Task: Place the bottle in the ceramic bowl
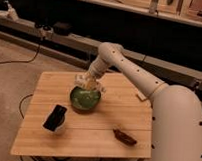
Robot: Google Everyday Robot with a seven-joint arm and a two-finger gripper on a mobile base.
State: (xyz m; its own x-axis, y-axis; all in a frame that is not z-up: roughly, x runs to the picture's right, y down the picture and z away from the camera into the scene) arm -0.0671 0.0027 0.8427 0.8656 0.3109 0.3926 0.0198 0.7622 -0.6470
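The green ceramic bowl [85,98] sits near the middle of the wooden table [47,138]. My gripper [88,84] hangs just above the bowl's far rim, at the end of the white arm that reaches in from the right. It is opening around the small white bottle [92,83], which lies roughly level between the fingers, right over the bowl's back edge. Part of the bottle is hidden by the gripper.
A black object [55,118] stands at the table's front left. A dark reddish-brown oblong object [124,137] lies at the front right. A small pale item [140,96] sits at the right edge. A long low shelf [56,36] runs behind the table.
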